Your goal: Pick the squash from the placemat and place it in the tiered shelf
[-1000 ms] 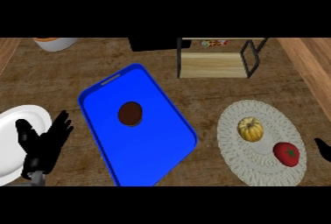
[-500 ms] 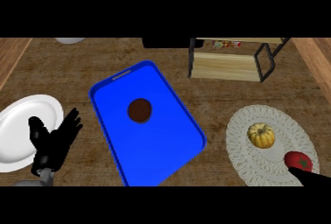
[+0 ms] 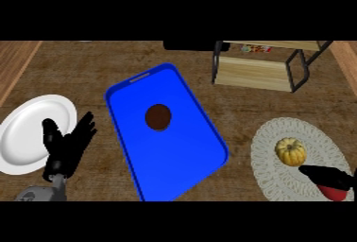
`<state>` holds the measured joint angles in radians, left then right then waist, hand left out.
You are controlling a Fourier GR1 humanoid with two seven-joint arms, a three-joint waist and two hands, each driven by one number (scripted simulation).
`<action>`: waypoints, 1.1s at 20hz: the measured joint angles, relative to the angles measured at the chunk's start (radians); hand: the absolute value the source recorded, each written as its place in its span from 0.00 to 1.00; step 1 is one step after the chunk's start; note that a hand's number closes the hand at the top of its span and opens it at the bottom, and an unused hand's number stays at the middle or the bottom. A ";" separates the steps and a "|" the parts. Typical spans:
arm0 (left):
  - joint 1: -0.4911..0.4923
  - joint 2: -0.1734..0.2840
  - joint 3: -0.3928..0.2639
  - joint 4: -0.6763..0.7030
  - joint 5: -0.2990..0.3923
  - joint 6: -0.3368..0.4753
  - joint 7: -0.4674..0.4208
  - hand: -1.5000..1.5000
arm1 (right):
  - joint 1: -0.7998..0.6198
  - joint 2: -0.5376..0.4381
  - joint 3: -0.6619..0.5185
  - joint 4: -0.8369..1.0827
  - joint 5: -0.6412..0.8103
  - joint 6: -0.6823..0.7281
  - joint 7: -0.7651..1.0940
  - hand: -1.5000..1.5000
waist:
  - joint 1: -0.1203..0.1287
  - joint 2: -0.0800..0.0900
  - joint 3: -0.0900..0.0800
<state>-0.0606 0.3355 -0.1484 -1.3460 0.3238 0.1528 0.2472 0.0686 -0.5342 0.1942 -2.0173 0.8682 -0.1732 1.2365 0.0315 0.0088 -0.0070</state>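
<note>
The yellow squash (image 3: 290, 151) sits upright on the round pale placemat (image 3: 275, 142) at the right. My right hand (image 3: 326, 177) comes in from the lower right, its black fingers stretched toward the squash and ending just below and right of it, with a small gap. Beneath that hand a red tomato (image 3: 336, 193) lies partly hidden on the mat. The tiered shelf (image 3: 259, 73), with wooden boards in a black frame, stands at the back right. My left hand (image 3: 66, 144) rests open at the lower left, fingers up.
A long blue tray (image 3: 181, 160) lies slantwise in the middle with a brown round item (image 3: 159, 117) on it. A white plate (image 3: 28, 127) lies at the left, partly behind my left hand. A wooden edge runs along the far left.
My right hand has come in from the right edge over the tomato, toward the squash. The whole scene has shifted slightly right in the view. The left hand keeps its pose.
</note>
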 measured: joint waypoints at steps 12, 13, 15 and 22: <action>-0.019 0.001 0.011 0.019 -0.002 -0.013 0.005 0.50 | -0.193 0.269 -0.058 0.289 0.195 0.178 0.012 0.00 | 0.002 -0.003 0.003; -0.021 0.001 0.014 0.026 -0.004 -0.014 0.000 0.50 | -0.208 0.292 -0.064 0.312 0.212 0.192 0.011 0.00 | 0.000 -0.002 0.003; -0.020 0.000 0.020 0.029 -0.001 -0.015 -0.002 0.50 | -0.228 0.336 -0.084 0.346 0.248 0.219 0.010 0.00 | -0.005 -0.004 0.003; 0.000 -0.006 0.028 0.042 -0.006 -0.018 -0.022 0.50 | -0.299 0.465 -0.168 0.457 0.416 0.273 0.013 0.00 | -0.014 -0.006 0.005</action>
<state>-0.0607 0.3292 -0.1200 -1.3036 0.3176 0.1344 0.2248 -0.2302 -0.0688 0.0266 -1.5600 1.2846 0.1001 1.2491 0.0172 0.0024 -0.0023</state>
